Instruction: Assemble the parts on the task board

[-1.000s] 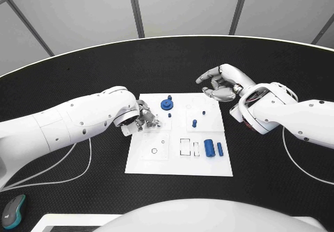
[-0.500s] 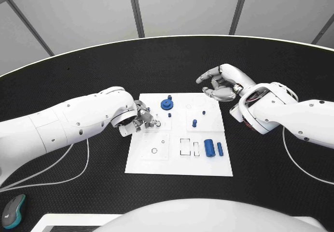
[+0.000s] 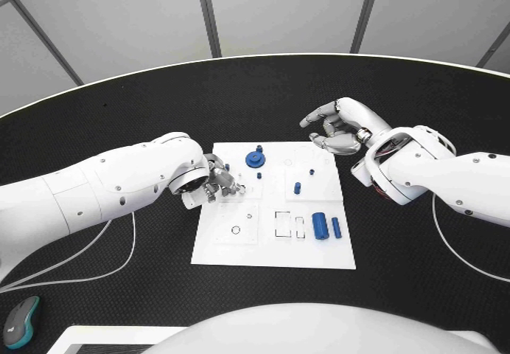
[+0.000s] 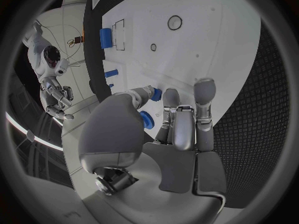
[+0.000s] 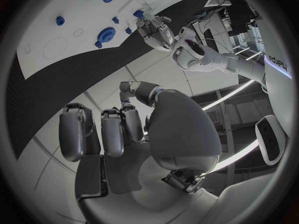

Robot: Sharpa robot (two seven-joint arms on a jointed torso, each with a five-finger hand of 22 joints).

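The white task board (image 3: 271, 247) lies mid-table. A blue gear (image 3: 254, 158) and a small blue peg (image 3: 259, 176) sit in its far left part, two short pegs (image 3: 296, 188) stand in the middle, and two blue cylinders (image 3: 319, 221) lie at the right. My left hand (image 3: 220, 181) hovers over the board's left edge with its fingers apart, a small blue peg (image 4: 156, 94) between its thumb and fingertips; the gear (image 4: 146, 119) shows behind its fingers. My right hand (image 3: 338, 127) hangs beyond the board's far right corner, fingers curled in, with nothing in it.
Black table mat surrounds the board (image 5: 62, 45). A teal and grey mouse-like object (image 3: 19, 321) lies at the near left, and thin white cables (image 3: 117, 265) trail on the mat under my left arm.
The left hand has shifted very slightly over the board's left edge. The right hand and the parts lie as before.
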